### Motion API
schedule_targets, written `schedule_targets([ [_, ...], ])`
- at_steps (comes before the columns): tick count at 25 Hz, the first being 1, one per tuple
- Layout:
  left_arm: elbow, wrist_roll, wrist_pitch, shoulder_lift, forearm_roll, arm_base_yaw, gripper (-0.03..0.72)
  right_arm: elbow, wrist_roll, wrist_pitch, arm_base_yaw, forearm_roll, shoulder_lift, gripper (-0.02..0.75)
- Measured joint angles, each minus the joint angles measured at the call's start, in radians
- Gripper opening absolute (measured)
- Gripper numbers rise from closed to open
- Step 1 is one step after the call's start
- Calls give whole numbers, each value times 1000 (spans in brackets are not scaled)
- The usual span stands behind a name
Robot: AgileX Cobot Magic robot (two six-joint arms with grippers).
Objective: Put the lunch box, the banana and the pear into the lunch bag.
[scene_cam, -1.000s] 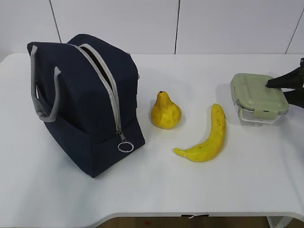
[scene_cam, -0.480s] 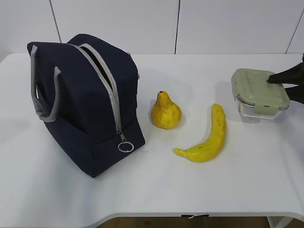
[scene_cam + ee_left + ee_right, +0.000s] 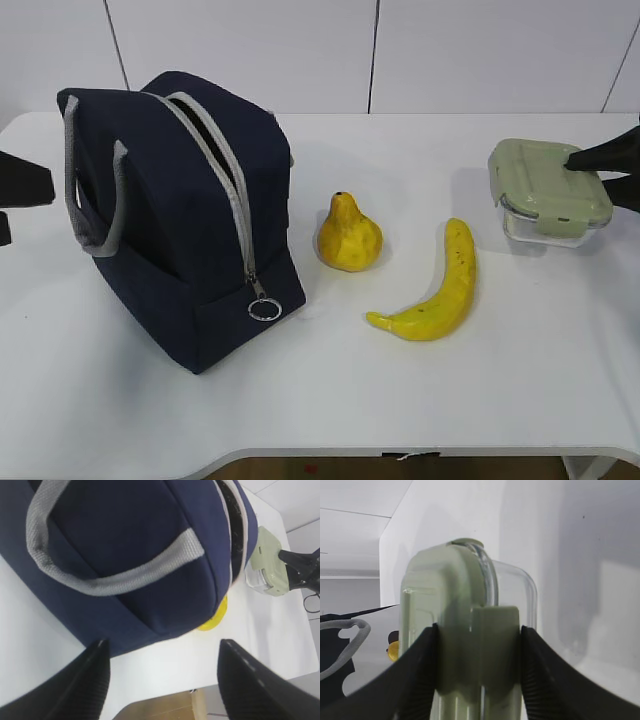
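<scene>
Right gripper (image 3: pixel 479 630) has its jaws clamped on the lunch box (image 3: pixel 548 192), pinching its edge near the green lid, holding it off the worktop (image 3: pixel 400 390) at the far right. Left gripper (image 3: pixel 162 680) has its jaws spread with nothing between them, hovering beside the handle side of the lunch bag (image 3: pixel 185 215), whose top zipper is open. Pear (image 3: pixel 349 234) and banana (image 3: pixel 435 288) lie on the worktop between bag and box, pear nearer the bag.
</scene>
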Motion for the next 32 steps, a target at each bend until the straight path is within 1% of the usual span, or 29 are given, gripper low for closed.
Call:
schedule_targets([
  [2, -7, 57, -10, 49, -55, 0, 510, 0, 0, 0, 0, 0, 0, 358],
  [4, -31, 96, -15, 93, -87, 0, 510, 0, 0, 0, 0, 0, 0, 358],
  [7, -89, 123, -22, 162, -97, -2, 510, 0, 0, 0, 0, 0, 0, 358],
  [13, -209, 134, -31, 298, -99, -12, 510, 1, 0, 0, 0, -2, 0, 357],
  [15, -242, 134, -33, 338, -101, -27, 510, 1, 0, 0, 0, -9, 0, 357],
  [21, -294, 136, -87, 434, -103, -110, 510, 1, 0, 0, 0, -15, 0, 357],
  [25, -296, 136, -93, 467, -107, -129, 509, 1, 0, 0, 0, -15, 0, 357],
  [28, -296, 136, -87, 467, -107, -132, 479, 1, 0, 0, 0, -15, 0, 357],
  [32, -304, 136, -75, 469, -107, -132, 384, 1, 0, 0, 0, -13, -2, 357],
])
